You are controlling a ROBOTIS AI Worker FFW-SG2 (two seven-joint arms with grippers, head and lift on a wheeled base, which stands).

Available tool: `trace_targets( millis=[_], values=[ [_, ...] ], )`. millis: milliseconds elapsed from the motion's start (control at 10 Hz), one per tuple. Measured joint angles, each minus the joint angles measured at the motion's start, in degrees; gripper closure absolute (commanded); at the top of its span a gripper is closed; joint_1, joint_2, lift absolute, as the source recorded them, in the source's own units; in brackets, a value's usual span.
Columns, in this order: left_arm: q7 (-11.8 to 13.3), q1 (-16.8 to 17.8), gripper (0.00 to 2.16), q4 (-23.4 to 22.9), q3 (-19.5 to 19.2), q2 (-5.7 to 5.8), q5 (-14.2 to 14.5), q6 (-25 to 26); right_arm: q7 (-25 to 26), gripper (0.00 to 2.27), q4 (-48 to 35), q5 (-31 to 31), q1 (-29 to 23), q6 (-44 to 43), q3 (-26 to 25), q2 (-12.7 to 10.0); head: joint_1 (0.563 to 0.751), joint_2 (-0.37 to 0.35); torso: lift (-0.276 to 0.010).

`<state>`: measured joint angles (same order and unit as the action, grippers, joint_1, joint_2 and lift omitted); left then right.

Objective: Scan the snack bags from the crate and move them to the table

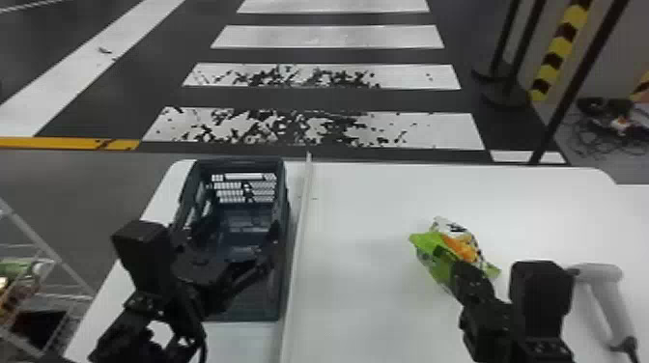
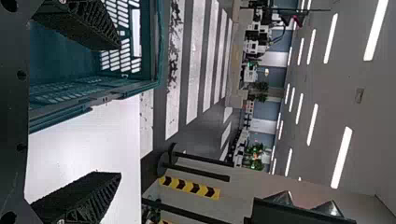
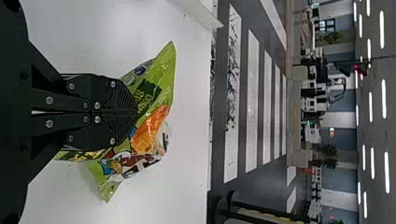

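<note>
Right end effector (image 1: 464, 274) pinches the snack bag (image 1: 432, 251), left end effector (image 1: 241, 227) spread wide by the crate (image 1: 241, 165).

Snack bag (image 1: 437, 253): green, orange, white, creased, pinched in right claw (image 1: 466, 277), over white table (image 1: 362, 299). Crate (image 1: 256, 304) upright on table.

The snack bag (image 3: 161, 74) is glossy plastic, the table (image 1: 362, 207) smooth.

Head cam's looking forward and down over the table (image 1: 367, 207). Wrist cams sit closer, turned sideways, facing past its far edge; left shares the crate (image 2: 156, 46) with it, right, probably just above, the snack bag (image 3: 161, 86). All catch the crosswalk (image 1: 328, 36).
</note>
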<state>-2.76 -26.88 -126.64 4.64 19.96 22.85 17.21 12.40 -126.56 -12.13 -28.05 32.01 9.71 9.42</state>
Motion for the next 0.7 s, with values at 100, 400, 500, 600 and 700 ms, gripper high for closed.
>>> trace_targets(
  millis=[100,400,500,600,700],
  values=[
    [-0.11,0.17,0.03,0.0,-0.11,0.17,0.0,-0.02,-1.98,2.24,0.97,-6.4,-0.57,-1.32,-5.82,-2.82,0.695,0.012,-0.095],
    [-0.31,1.56,0.03,0.92,0.38,0.24,0.0,-0.03,-2.77,2.24,0.58,-22.28,-1.16,-1.53,-17.21,-6.67,0.695,-0.08,-0.095],
    [-0.32,1.81,0.03,1.1,0.44,0.21,0.0,-0.03,-2.94,2.24,-0.15,-28.82,-2.23,-3.66,-19.69,-8.02,0.695,-0.085,-0.095],
    [-0.33,1.88,0.03,1.11,0.59,0.26,-0.01,-0.03,-3.52,2.24,-0.89,-34.36,-3.13,-5.53,-21.37,-8.99,0.695,-0.098,-0.095],
    [-0.5,1.92,0.03,1.04,1.13,0.32,-0.35,-0.02,-4.58,2.24,-2.81,-40.38,-4.01,-5.62,-22.99,-9.33,0.695,-0.104,-0.095]
  ],
)
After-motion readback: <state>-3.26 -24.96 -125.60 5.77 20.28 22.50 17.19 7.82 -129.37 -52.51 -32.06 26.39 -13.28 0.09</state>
